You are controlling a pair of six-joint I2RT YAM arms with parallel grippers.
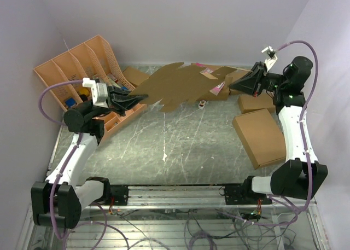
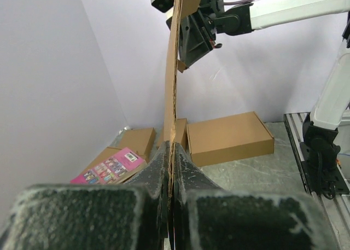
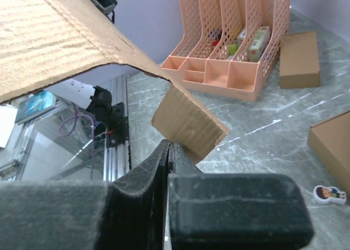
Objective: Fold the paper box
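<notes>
Top external view shows the paper box, a plain brown corrugated cardboard sheet, unfolded and die-cut with jagged flaps and notches. It hangs in the air above the far part of the grey marbled table, stretched between the two arms. In the left wrist view it stands on edge, bowing slightly, with its fluted rim showing. The black left gripper is clamped tight on the sheet's left end, the cardboard edge sandwiched between its fingers. The black right gripper is closed too, its jaws pressed together just beside a small rectangular flap at the sheet's right end. A pink card printed with small coloured pictures lies on a closed brown cardboard box by the back wall; its writing is too small to read. A small cartoon-figure sticker lies on the table.
</notes>
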